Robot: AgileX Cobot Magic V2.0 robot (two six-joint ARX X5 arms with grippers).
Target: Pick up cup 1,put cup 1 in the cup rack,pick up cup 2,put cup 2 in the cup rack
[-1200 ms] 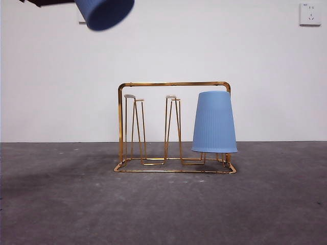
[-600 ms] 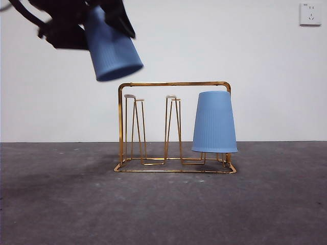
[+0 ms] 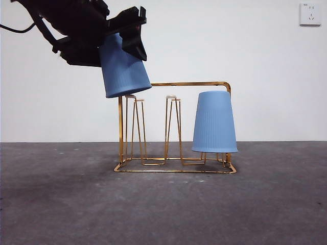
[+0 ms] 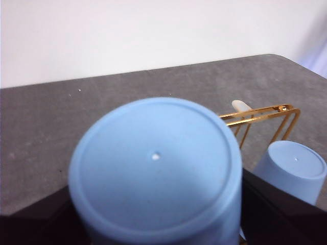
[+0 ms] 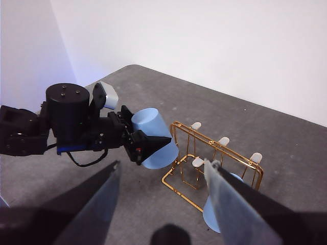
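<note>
My left gripper [image 3: 125,38] is shut on a blue ribbed cup [image 3: 122,66], held upside down and tilted. The cup's rim is just above the pale tips of the left pegs of the gold wire cup rack [image 3: 173,84]. The left wrist view shows this cup's base [image 4: 153,163] filling the picture, with the rack [image 4: 265,112] beyond. A second blue cup [image 3: 214,122] sits upside down on the rack's right pegs. My right gripper [image 5: 161,166] is open and empty, high above the table. It looks down on the rack [image 5: 219,153] and the held cup [image 5: 153,143].
The rack stands on a dark grey table [image 3: 61,204] before a white wall with a socket [image 3: 310,14]. The rack's middle pegs [image 3: 172,99] are bare. The left arm's black body [image 5: 66,122] reaches in from the rack's left side.
My left gripper has come down and to the right with the cup. The cup's rim now hangs at the tops of the rack's left pegs. The second cup and the rack have not moved.
</note>
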